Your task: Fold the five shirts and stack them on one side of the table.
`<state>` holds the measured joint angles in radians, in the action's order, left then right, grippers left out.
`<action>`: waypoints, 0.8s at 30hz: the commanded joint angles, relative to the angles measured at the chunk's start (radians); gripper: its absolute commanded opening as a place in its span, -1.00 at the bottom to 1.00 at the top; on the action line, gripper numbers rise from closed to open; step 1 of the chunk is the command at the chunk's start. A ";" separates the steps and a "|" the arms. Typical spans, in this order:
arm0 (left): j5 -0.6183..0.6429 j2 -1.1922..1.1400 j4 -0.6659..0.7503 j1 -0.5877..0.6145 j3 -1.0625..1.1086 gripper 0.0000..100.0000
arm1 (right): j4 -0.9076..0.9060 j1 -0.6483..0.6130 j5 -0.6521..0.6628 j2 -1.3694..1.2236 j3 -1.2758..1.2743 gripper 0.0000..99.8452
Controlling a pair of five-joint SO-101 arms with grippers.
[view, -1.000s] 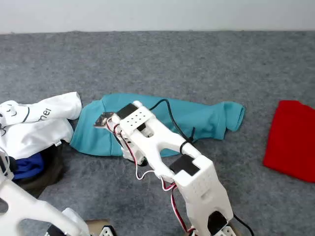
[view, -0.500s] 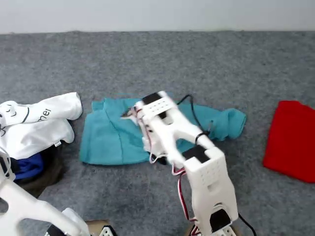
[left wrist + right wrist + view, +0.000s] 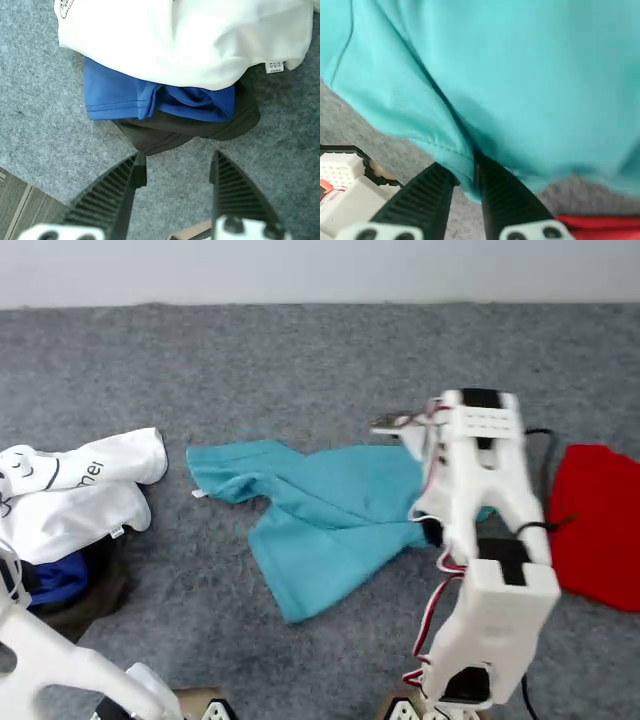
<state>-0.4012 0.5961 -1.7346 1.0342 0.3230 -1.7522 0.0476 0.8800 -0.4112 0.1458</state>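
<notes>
Left jaws released, hovering over the pile at the left of the counter (image 3: pixel 300 360): white shirt (image 3: pixel 70 490) on blue shirt (image 3: pixel 125 97) on dark shirt (image 3: pixel 190 132). Teal shirt (image 3: pixel 330 510) mid-counter, edge clenched in right jaws. Red shirt (image 3: pixel 595 530) far right.

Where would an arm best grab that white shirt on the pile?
Probably from above, at the end of the white shirt nearest the teal shirt: that end spills loose onto the table, clear of the blue shirt beneath.
</notes>
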 commanded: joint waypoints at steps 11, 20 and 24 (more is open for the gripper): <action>-0.008 0.020 -0.012 -0.002 -0.008 -0.57 | -0.044 -0.044 0.035 0.526 -0.173 -0.31; -0.006 0.020 -0.014 -0.002 -0.008 -0.57 | -0.028 -0.409 -0.155 0.759 -0.488 -0.41; -0.006 0.020 -0.014 -0.002 -0.004 -0.57 | 0.096 -0.625 -0.376 0.763 -0.608 -0.41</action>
<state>-0.4012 0.5961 -1.7346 1.0342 0.3230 -1.7261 -0.4373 0.6437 0.3176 -0.4097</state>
